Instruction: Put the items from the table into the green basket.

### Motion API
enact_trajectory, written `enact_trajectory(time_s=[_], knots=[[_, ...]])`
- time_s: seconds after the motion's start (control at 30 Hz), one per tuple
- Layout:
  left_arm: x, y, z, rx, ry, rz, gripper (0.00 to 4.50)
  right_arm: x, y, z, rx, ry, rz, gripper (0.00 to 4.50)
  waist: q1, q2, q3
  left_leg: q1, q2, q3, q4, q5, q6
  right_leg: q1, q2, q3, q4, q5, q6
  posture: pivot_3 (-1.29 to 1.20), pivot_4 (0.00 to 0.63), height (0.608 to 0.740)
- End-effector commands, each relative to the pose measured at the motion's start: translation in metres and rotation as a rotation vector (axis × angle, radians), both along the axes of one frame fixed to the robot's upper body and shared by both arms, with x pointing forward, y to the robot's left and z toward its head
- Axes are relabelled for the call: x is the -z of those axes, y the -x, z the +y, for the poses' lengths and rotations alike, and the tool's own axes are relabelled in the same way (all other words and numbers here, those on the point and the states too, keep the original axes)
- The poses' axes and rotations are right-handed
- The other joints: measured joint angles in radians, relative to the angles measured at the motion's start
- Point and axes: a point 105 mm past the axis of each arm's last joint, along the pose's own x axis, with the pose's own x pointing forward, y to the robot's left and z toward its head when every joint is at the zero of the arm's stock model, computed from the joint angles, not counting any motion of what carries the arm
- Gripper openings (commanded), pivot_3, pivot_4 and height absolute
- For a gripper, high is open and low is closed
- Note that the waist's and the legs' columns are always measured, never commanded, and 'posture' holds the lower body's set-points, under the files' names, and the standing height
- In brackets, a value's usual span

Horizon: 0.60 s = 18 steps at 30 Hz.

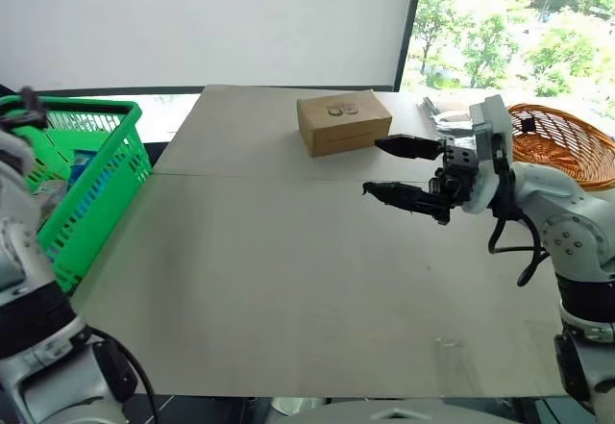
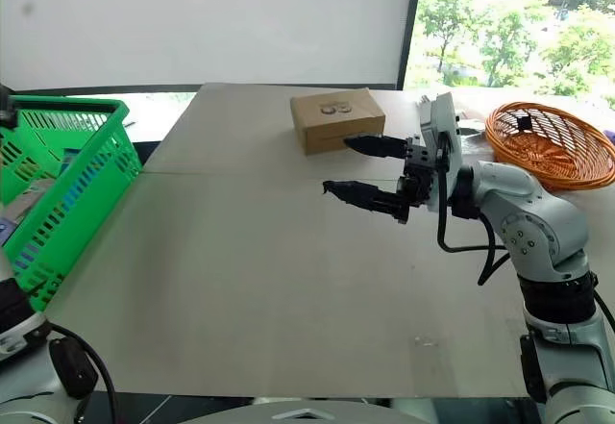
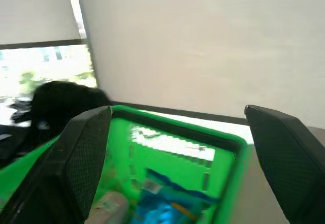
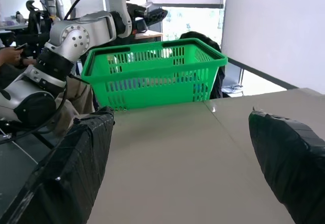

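Right end effector (image 1: 392,167) level over table (image 1: 288,280), fingers spread, leftward.

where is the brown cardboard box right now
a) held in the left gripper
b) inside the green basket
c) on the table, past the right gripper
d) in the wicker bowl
c: the box sits on the table at its far side, just beyond the open right gripper, apart from the basket and the bowl.
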Motion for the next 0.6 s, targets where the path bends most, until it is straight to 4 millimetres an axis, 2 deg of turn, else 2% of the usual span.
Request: enact_trajectory(time_s=[0.03,0.07,0.1,0.13,0.2,0.27,0.33,0.43,0.53,0.6], knots=[[0.051,0.008,-0.090,0.423,-0.072,0.173,4.34,0.020,-0.010,-0.027,0.138,0.051,-0.020,4.50,0.000,0.000,0.000,0.000,0.000,0.002,0.000,0.000,0.002,0.000,0.000,0.001,0.000,0.000,0.000,0.24,0.000,0.740],[0.069,0.017,-0.104,0.492,-0.073,0.211,4.34,0.032,-0.011,-0.035,0.177,0.077,-0.010,4.50,-0.006,0.000,0.000,0.000,0.000,0.003,0.001,-0.001,0.003,-0.001,0.000,0.003,0.000,0.000,0.000,0.24,0.000,0.740],[0.082,0.023,-0.111,0.525,-0.046,0.237,4.34,0.042,-0.012,-0.042,0.206,0.100,-0.007,4.50,-0.011,0.000,0.000,-0.001,0.001,0.006,0.001,-0.002,0.004,-0.003,0.002,0.005,0.000,0.000,0.000,0.24,0.000,0.740],[0.104,0.030,-0.116,0.543,-0.037,0.307,4.34,0.056,-0.012,-0.051,0.241,0.125,0.009,4.50,-0.016,0.000,0.000,-0.001,0.002,0.006,0.001,-0.002,0.004,-0.003,0.003,0.005,0.000,0.000,0.000,0.23,0.000,0.740],[0.139,0.045,-0.125,0.585,-0.088,0.418,4.34,0.084,-0.010,-0.069,0.307,0.207,0.026,4.50,-0.022,0.003,-0.001,-0.001,0.004,0.006,0.000,-0.002,0.004,-0.003,0.005,0.005,0.000,0.000,0.000,0.22,0.000,0.740],[0.159,0.054,-0.128,0.590,-0.036,0.458,4.34,0.107,-0.005,-0.081,0.329,0.307,0.004,4.50,-0.022,0.008,0.000,0.001,0.005,0.007,0.000,-0.002,0.005,-0.003,0.007,0.006,0.000,-0.001,-0.001,0.22,0.000,0.740],[0.175,0.064,-0.134,0.605,-0.005,0.482,4.34,0.121,-0.004,-0.091,0.376,0.329,-0.006,4.50,-0.022,0.013,-0.001,0.001,0.005,0.008,0.001,-0.002,0.005,-0.002,0.008,0.006,0.000,-0.002,-0.003,0.22,0.000,0.740],[0.187,0.074,-0.144,0.641,-0.008,0.499,4.34,0.134,-0.002,-0.102,0.407,0.341,0.002,4.50,-0.030,0.020,0.001,0.003,0.008,0.009,0.008,-0.002,0.005,0.004,0.013,0.006,0.001,-0.005,-0.001,0.22,0.000,0.740],[0.184,0.074,-0.148,0.652,0.009,0.468,4.34,0.139,-0.002,-0.108,0.425,0.344,0.005,4.50,-0.042,0.024,0.003,0.004,0.011,0.010,0.016,-0.002,0.005,0.008,0.018,-0.001,0.002,-0.004,-0.002,0.24,0.000,0.740],[0.179,0.072,-0.148,0.654,0.025,0.439,4.34,0.141,0.000,-0.110,0.423,0.349,0.010,4.50,-0.045,0.025,0.004,0.012,0.012,0.010,0.016,-0.002,0.005,0.017,0.020,-0.002,0.002,-0.004,-0.002,0.25,0.000,0.740]])
